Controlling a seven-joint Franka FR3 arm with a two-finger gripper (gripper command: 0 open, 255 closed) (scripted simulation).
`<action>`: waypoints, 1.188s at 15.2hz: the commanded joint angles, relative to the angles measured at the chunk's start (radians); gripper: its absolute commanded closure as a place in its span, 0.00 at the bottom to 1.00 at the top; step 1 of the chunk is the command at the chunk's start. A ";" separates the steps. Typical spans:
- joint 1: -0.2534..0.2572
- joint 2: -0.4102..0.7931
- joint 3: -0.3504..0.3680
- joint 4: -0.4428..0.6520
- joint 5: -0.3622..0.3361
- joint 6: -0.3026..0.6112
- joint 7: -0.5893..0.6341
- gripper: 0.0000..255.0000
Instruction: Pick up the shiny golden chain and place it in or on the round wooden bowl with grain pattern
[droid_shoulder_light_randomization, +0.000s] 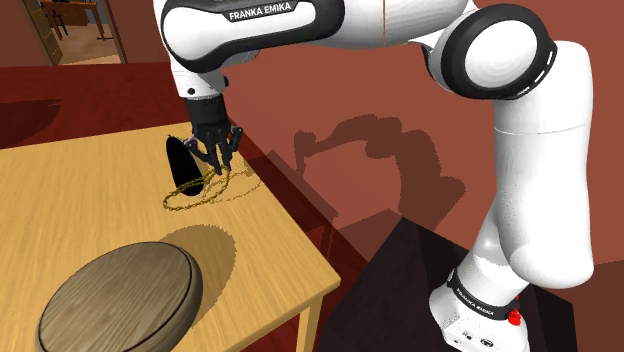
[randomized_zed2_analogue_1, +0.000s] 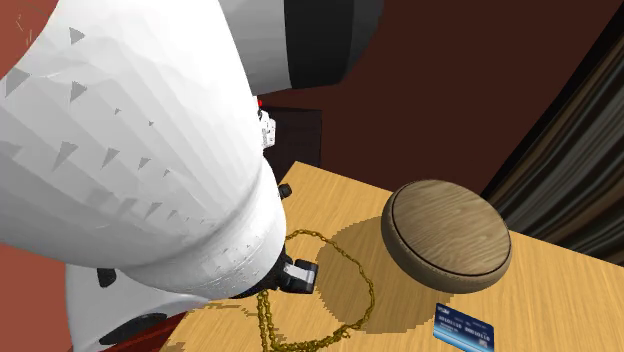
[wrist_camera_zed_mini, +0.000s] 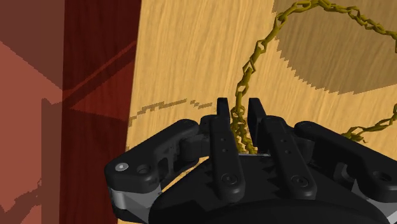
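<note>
1. The two black fingers (wrist_camera_zed_mini: 222, 113) stand close together and pinch a strand of the chain (wrist_camera_zed_mini: 254, 60) between their tips; the links run straight down into the narrow gap.
2. The gripper (wrist_camera_zed_mini: 238, 108) points down at the table top (wrist_camera_zed_mini: 191, 51), close to the table's edge beside the dark red floor.
3. The chain is dull gold with small, plainly separate links. From the pinch it runs out in a wide, loose loop over the wood.
4. In the shoulder view the gripper (droid_shoulder_light_randomization: 214, 165) hangs over the far right part of the table (droid_shoulder_light_randomization: 60, 200), and the chain (droid_shoulder_light_randomization: 205, 190) lies in thin curls right under and around it.
5. The bowl (droid_shoulder_light_randomization: 115, 295) sits at the shoulder view's near left, well apart from the chain. It is round and grey-brown, with streaky wood grain.
6. In the second exterior view the chain (randomized_zed2_analogue_1: 340, 255) loops between the white arm and the bowl (randomized_zed2_analogue_1: 447, 235); a small blue card (randomized_zed2_analogue_1: 464, 328) lies just beside the bowl.
</note>
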 joint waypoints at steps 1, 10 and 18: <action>0.002 -0.001 0.001 0.024 0.000 -0.025 0.002 1.00; 0.010 0.008 0.003 0.160 -0.001 -0.152 0.007 1.00; 0.024 0.041 0.004 0.313 -0.008 -0.272 0.013 1.00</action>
